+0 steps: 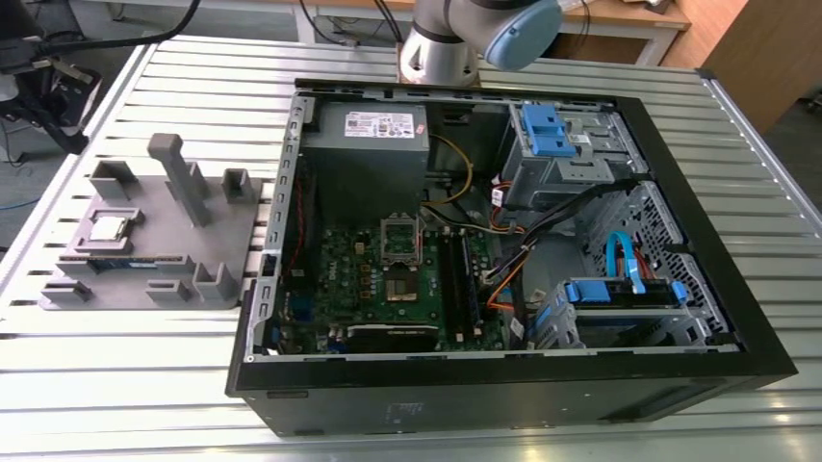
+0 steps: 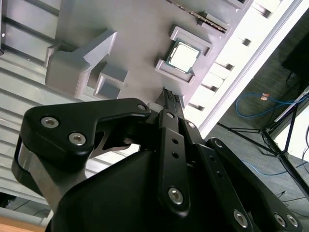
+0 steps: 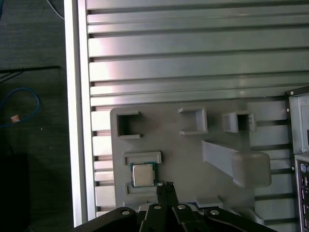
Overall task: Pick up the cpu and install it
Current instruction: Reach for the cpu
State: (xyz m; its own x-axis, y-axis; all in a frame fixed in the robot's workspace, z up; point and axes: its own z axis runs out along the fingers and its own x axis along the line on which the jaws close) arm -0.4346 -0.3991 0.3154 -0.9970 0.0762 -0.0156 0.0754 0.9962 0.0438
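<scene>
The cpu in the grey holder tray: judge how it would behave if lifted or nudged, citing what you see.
The cpu looks thin, flat and square: probably stiff, light, unlikely to roll. Its smooth metal top may be slippery. A raised frame on the holder tray borders it, so sideways pushes would likely be blocked.

The cpu (image 3: 143,175) is shiny metal on top, the holder tray (image 3: 186,154) matt plastic.
</scene>
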